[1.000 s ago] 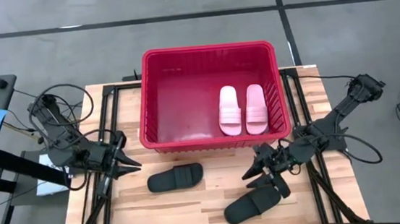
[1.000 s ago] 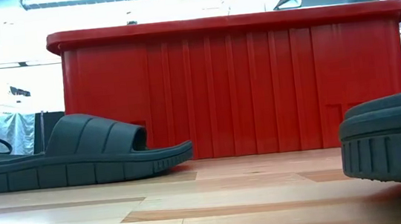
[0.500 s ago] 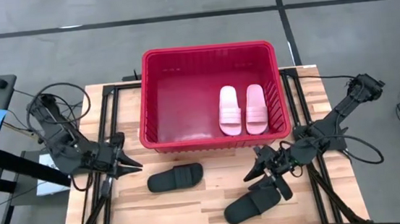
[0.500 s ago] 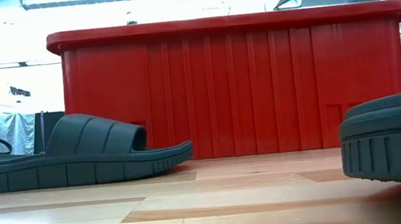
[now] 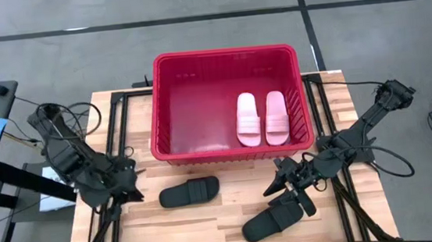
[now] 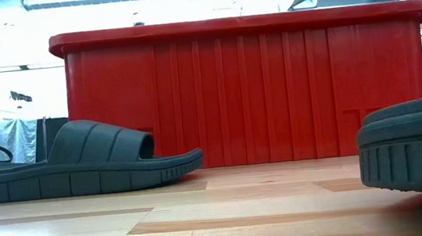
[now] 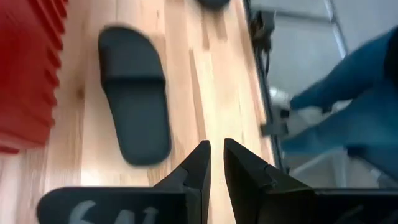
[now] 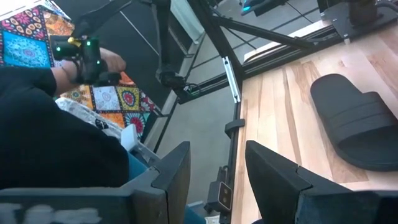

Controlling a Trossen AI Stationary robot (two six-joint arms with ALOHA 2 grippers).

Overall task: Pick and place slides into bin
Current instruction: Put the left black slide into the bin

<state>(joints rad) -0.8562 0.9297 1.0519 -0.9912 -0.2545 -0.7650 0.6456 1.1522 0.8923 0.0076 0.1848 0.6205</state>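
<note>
grey concrete floor with dark seam lines surrounds the pale wooden plank tabletop (image 5: 209, 216) in the high view. the large rectangular red plastic bin with ribbed walls (image 5: 224, 57) stands at the tabletop's far middle, and two pale pink slide sandals (image 5: 262, 118) lie side by side inside it, toward its right wall. one black slide sandal (image 5: 189, 192) lies flat on the wood just in front of the bin, and a second black slide sandal (image 5: 272, 221) lies near the front edge, to the right. the left tool (image 5: 131, 185) sits at the tabletop's left edge, near the first black sandal but apart from it, its fingers drawn narrow with nothing between them. the right tool (image 5: 286, 185) hovers high above the tabletop, its fingers spread partway and holding nothing.

from the low view, the bin's red wall (image 6: 247, 90) fills the background, with the first black sandal (image 6: 82, 159) on the left and the edge of the second (image 6: 411, 148) at the right, both resting on the wood.

through the left wrist view, the near-closed fingers (image 7: 199, 168) point over the wood beside a black sandal (image 7: 134, 93) lying next to the red bin wall (image 7: 28, 68).

through the right wrist view, the parted fingers (image 8: 171, 174) frame the tabletop's edge, a black sandal (image 8: 357, 121) lies on the wood, and a person in dark clothing (image 8: 56, 143) sits beyond the tabletop.
</note>
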